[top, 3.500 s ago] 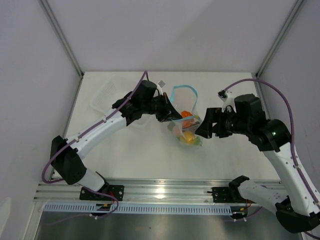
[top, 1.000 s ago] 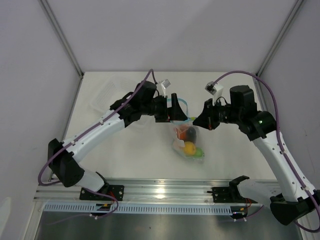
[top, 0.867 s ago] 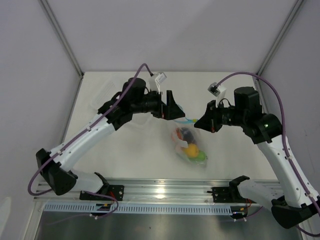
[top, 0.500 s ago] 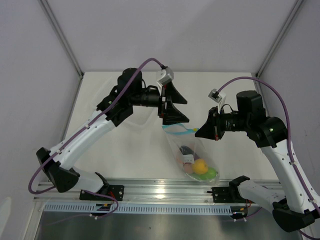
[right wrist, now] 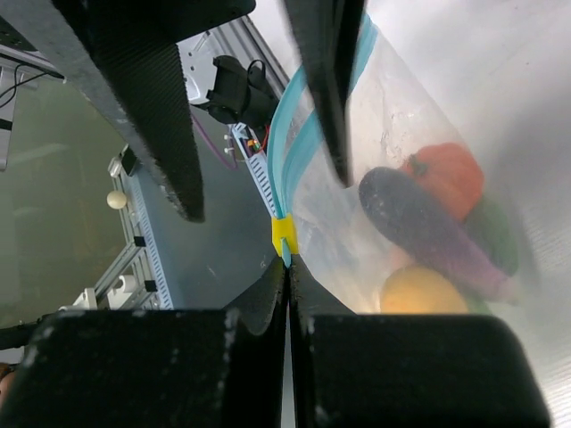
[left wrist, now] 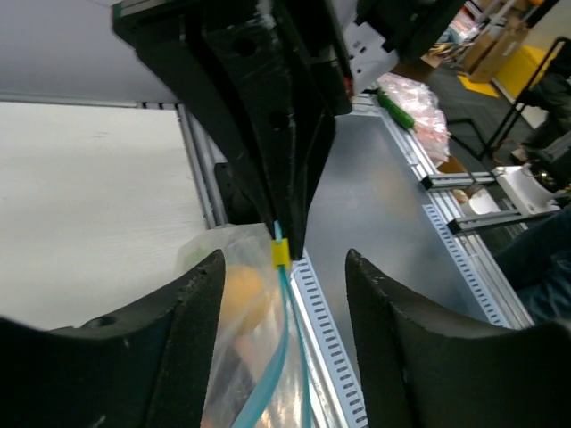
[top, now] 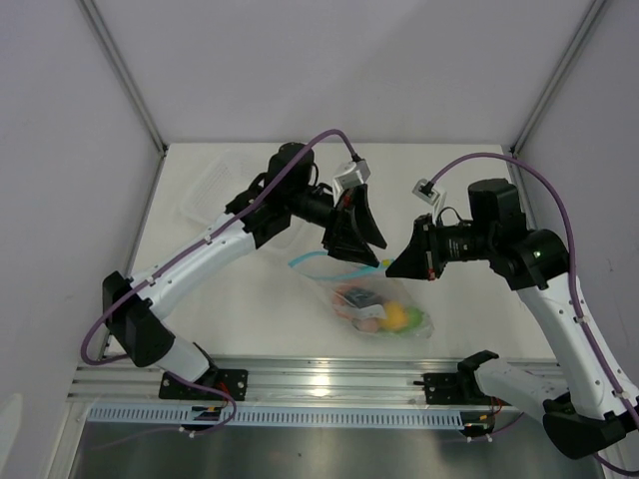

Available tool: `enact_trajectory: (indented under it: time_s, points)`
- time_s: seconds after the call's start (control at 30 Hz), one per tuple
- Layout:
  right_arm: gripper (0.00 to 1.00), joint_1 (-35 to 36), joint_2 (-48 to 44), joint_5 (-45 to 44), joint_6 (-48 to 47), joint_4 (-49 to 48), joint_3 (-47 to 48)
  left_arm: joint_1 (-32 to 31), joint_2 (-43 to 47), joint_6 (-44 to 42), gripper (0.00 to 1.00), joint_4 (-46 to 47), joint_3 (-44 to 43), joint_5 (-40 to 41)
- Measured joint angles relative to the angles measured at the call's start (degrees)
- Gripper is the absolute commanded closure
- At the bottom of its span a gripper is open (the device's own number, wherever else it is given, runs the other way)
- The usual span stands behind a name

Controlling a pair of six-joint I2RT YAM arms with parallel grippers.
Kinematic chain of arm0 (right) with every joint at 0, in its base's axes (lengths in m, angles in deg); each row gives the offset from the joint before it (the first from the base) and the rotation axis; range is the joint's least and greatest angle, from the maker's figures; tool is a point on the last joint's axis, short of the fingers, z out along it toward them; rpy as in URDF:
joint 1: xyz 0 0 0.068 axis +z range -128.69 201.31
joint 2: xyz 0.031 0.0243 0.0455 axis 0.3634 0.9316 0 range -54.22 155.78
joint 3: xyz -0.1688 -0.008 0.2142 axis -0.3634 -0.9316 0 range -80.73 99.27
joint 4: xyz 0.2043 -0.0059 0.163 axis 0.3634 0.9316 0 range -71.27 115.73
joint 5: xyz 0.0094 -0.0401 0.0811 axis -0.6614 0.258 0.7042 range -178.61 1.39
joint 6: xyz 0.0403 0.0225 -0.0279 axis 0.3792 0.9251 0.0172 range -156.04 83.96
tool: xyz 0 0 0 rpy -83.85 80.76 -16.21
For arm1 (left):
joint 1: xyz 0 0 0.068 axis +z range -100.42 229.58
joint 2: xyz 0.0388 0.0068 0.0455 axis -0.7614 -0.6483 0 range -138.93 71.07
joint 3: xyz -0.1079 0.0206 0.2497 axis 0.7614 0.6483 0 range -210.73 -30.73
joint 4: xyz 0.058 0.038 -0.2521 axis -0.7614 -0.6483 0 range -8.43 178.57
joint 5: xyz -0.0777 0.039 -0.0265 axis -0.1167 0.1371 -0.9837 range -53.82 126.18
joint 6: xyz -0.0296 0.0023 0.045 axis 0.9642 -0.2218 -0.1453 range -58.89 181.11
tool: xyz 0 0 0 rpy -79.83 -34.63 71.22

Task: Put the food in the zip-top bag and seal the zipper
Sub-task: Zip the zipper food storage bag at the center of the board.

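- Two grippers met at one bag (top: 371, 299), which was slung between them over the near part of the table (top: 240, 299). Its mouth was held up and the food (top: 384, 317) sagged in its belly.
- Right gripper (right wrist: 287, 267) was clenched on the end of the zipper (left wrist: 284, 357), just under a yellow tab (right wrist: 284, 234).
- Left gripper (left wrist: 284, 266) straddled the same strip with its jaws apart, gripping nothing.
- We judged that loading was finished and sealing was the step in hand.
- Next, the left jaws should close on the strip beside the right grip, then slide along it to the far end.
- Count: one bag, one zipper, one tab and one clear tray (top: 205, 185). We made out five pieces of food (orange, purple, yellow, green, pinkish); any others were hidden.
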State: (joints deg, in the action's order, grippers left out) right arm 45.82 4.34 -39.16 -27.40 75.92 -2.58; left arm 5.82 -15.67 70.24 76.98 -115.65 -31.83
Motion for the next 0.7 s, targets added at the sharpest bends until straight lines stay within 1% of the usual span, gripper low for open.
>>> enact_trajectory:
  time_s: [0.07,0.1,0.3,0.4,0.43,0.47,0.57,0.67,0.7]
  points:
    - [1.0,0.0,0.2,0.0,0.5,0.0,0.0,0.0,-0.1,1.4,0.49,1.7,0.2,-1.6]
    - [1.0,0.0,0.2,-0.1,0.7,0.0,0.0,0.0,-0.1,1.8,0.54,2.5,0.5,-2.0]
    - [1.0,0.0,0.3,-1.2,2.6,-0.4,0.0,0.0,-0.5,5.5,0.66,5.0,1.0,-2.9]
    - [1.0,0.0,0.3,-1.5,3.7,-1.3,0.0,0.0,-1.2,6.4,0.64,5.0,1.0,-2.7]
    - [1.0,0.0,0.3,-1.6,3.8,-1.6,-0.1,0.0,-1.4,6.5,0.62,5.0,1.0,-2.6]
    - [1.0,0.0,0.3,-1.6,4.0,-1.8,-0.2,0.0,-1.7,6.5,0.57,4.9,1.0,-2.6]
    - [1.0,0.0,0.3,-1.6,4.4,-2.2,-0.3,0.0,-2.4,6.4,0.53,4.1,1.0,-1.8]
    - [1.0,0.0,0.3,-1.6,4.5,-2.2,-0.4,-0.1,-3.0,6.4,0.56,3.3,0.9,-1.1]
    - [1.0,0.0,0.3,-1.6,4.5,-2.3,-0.4,-0.1,-3.2,6.4,0.59,2.9,0.7,-1.0]
